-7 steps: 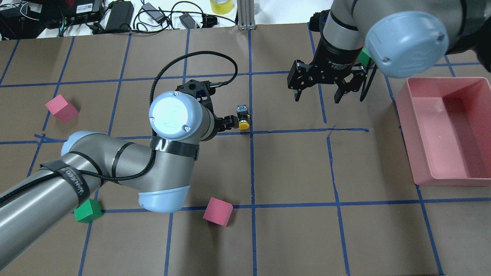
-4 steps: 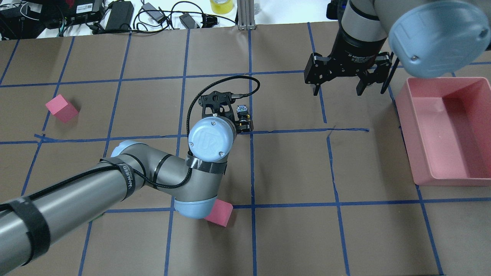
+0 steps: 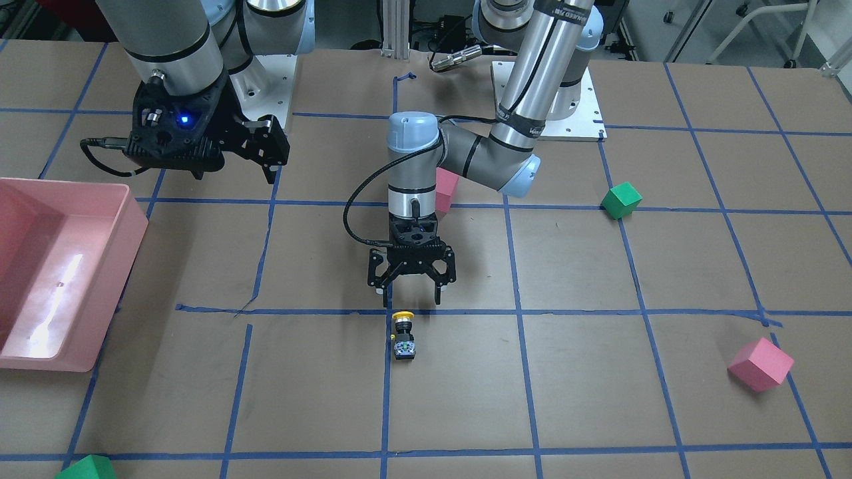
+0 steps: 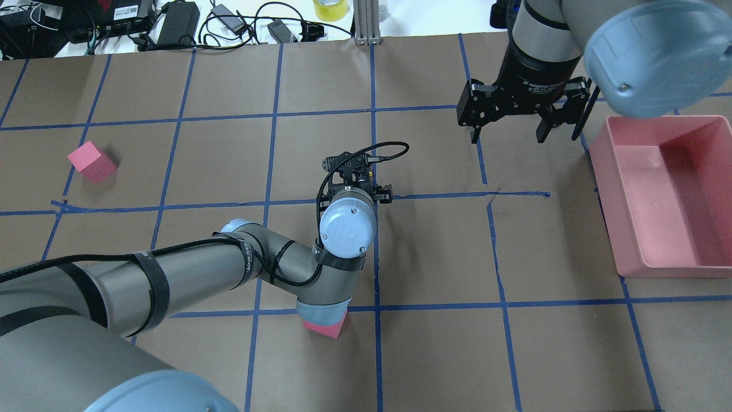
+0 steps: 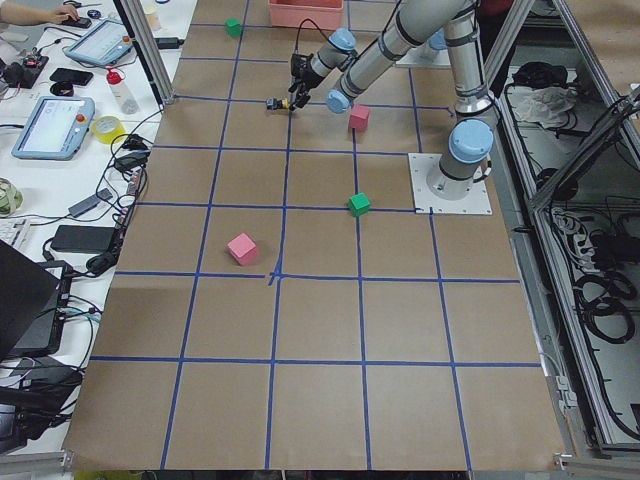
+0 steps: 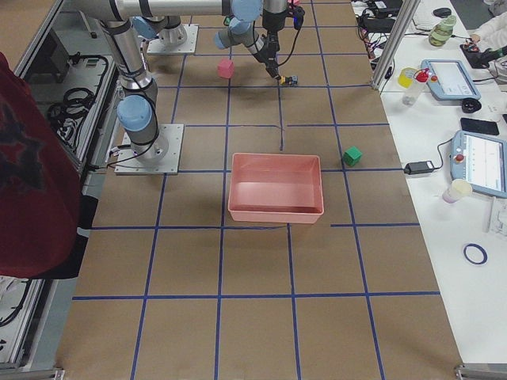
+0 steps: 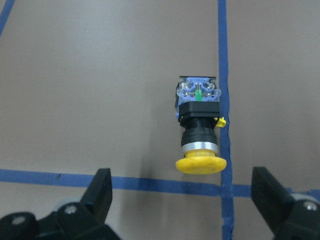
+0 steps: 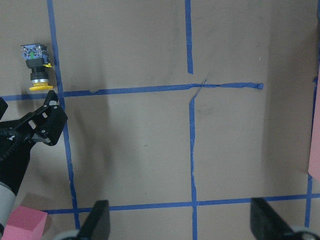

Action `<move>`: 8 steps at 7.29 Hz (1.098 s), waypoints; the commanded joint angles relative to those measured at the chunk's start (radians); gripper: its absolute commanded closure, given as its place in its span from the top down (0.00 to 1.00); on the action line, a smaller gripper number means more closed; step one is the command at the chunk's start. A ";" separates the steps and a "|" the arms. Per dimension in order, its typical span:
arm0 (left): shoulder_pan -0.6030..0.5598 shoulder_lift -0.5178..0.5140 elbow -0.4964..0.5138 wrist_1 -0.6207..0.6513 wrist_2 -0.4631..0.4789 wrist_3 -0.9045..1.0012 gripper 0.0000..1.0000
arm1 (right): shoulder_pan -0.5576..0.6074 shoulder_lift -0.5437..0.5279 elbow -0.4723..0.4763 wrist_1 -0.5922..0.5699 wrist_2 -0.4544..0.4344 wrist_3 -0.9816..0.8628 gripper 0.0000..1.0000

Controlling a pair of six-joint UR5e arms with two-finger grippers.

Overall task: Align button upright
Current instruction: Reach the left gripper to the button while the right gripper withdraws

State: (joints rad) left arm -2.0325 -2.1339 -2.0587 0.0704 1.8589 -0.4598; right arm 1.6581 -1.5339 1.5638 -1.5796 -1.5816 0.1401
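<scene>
Worktop (image 3: 599, 399): brown sheet with a blue tape grid. Its edges and the pink cube (image 3: 760, 364) at lower right lie well apart from the centre, so I judge there is ample room to move. My left pincer (image 3: 413, 301), fingers spread wide, hangs just below centre frame. The button (image 3: 403, 336) lies on its side just below it, yellow cap toward the pincer. It is probably light and rigid, with a smooth cap, so I would grip the blocky base by its flat sides.
</scene>
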 commanded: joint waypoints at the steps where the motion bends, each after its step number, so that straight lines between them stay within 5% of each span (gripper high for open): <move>1: -0.003 -0.035 0.008 0.051 0.003 0.000 1.00 | -0.039 -0.005 0.001 0.003 -0.047 -0.045 1.00; 6: -0.005 -0.075 0.038 0.086 -0.043 0.047 0.93 | -0.044 -0.008 0.002 -0.062 -0.046 -0.059 1.00; 8: -0.003 -0.072 0.040 0.085 -0.038 0.047 0.53 | -0.046 -0.008 0.008 -0.047 -0.046 -0.071 1.00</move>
State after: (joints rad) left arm -2.0363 -2.2069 -2.0199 0.1558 1.8206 -0.4166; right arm 1.6139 -1.5423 1.5682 -1.6338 -1.6274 0.0779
